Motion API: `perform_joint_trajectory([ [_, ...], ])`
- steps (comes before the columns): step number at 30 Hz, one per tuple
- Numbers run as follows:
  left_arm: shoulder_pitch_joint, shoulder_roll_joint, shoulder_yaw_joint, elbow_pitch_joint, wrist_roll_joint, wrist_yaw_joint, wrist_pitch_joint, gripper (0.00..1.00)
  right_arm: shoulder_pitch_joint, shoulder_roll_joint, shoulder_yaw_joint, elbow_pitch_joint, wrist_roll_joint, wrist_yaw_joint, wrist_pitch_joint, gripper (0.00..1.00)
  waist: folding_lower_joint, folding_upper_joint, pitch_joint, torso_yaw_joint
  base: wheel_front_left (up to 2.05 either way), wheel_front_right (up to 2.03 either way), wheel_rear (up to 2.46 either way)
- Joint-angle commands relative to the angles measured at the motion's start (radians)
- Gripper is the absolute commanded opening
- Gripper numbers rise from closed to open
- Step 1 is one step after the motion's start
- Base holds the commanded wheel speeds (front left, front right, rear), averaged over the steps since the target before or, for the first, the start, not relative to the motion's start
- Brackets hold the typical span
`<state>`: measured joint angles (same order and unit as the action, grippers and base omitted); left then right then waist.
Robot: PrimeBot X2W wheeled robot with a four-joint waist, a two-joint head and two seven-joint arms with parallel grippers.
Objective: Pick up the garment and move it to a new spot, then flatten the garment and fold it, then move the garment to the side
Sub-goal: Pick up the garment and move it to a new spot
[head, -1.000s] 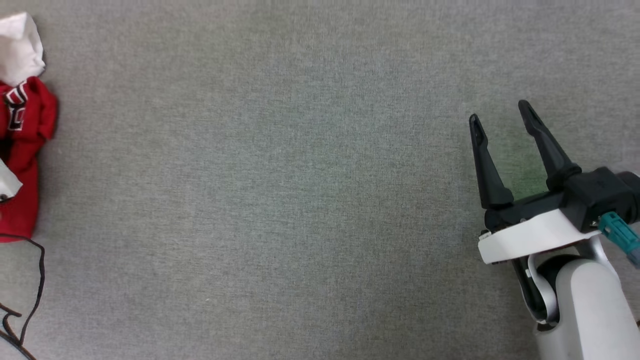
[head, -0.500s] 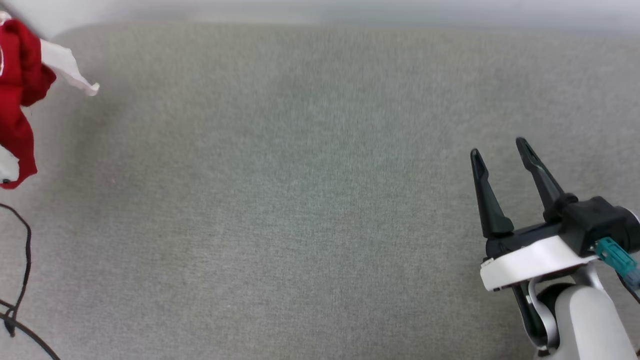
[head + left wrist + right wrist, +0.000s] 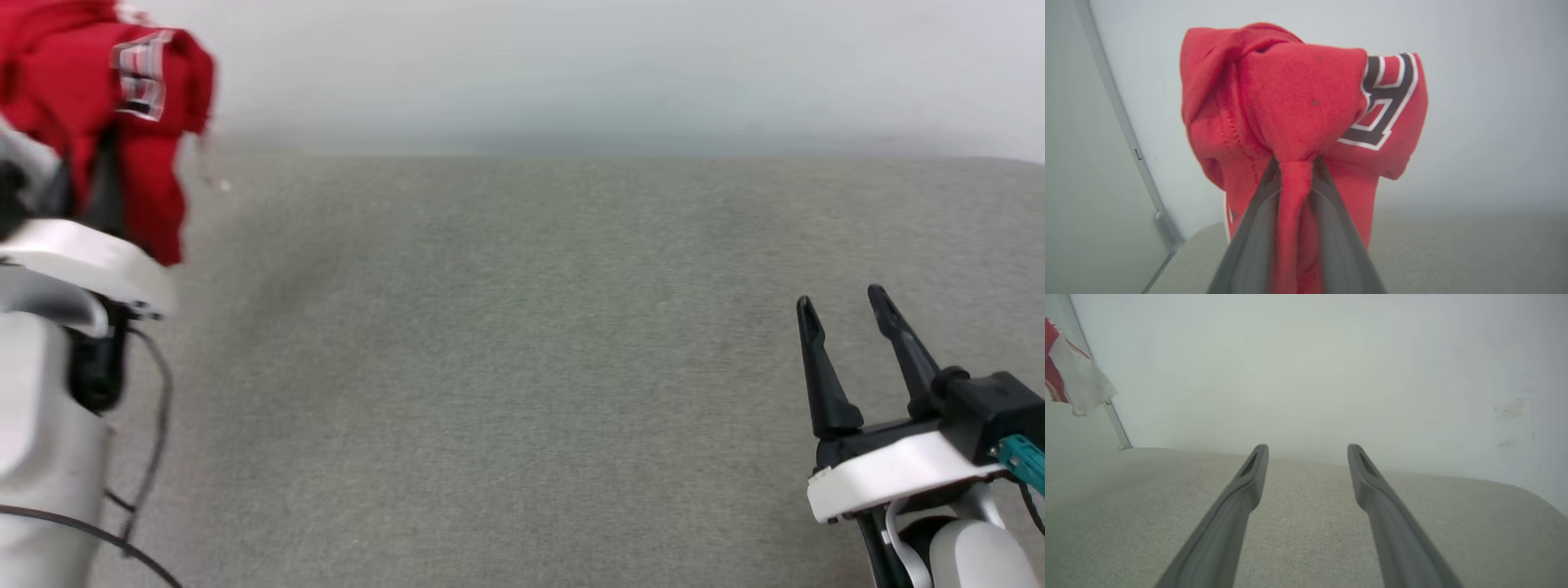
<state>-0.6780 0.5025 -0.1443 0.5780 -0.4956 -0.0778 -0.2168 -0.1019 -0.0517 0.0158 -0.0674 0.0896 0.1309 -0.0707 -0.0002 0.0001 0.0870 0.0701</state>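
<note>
The red jersey-style shirt with black, white-outlined lettering hangs bunched in the air above the far left corner of the grey woven tabletop. A twisted fold of it is pinched between the closed fingers of the left gripper. This looks like the carrying step (pick-up done, new spot not reached). Next it should be lowered onto the tabletop's middle and let go for flattening. Over the tabletop's near right part the right gripper hovers with fingers spread, holding nothing. Most of the lettering is lost in folds, and the head view blurs and crops the shirt.
</note>
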Motion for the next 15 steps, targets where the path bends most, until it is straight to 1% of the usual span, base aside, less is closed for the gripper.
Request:
perform_joint_trajectory([
  [1,0.028,-0.022,-0.012,-0.033,0.001,0.007,-0.007,0.00,0.017,0.002,-0.006,-0.005,0.012,0.000,0.002,1.00,0.0002,-0.0001,-0.027,-0.030,0.00,0.00,0.00],
  [8,0.105,-0.125,-0.087,-0.182,-0.004,0.008,0.010,0.00,0.058,0.002,-0.009,-0.022,0.022,0.000,0.020,1.00,0.0002,-0.0001,-0.065,-0.106,0.00,0.00,0.00],
  [12,0.152,-0.176,-0.158,-0.255,0.015,0.011,0.037,0.00,0.067,0.002,-0.007,-0.037,0.022,0.000,0.029,1.00,0.0002,-0.0001,-0.063,-0.157,0.00,0.00,0.00],
  [15,0.190,-0.217,-0.210,-0.284,0.015,0.001,0.052,0.00,0.070,0.002,0.001,-0.044,0.027,0.000,0.030,1.00,0.0002,-0.0001,-0.050,-0.196,0.00,0.00,0.00],
])
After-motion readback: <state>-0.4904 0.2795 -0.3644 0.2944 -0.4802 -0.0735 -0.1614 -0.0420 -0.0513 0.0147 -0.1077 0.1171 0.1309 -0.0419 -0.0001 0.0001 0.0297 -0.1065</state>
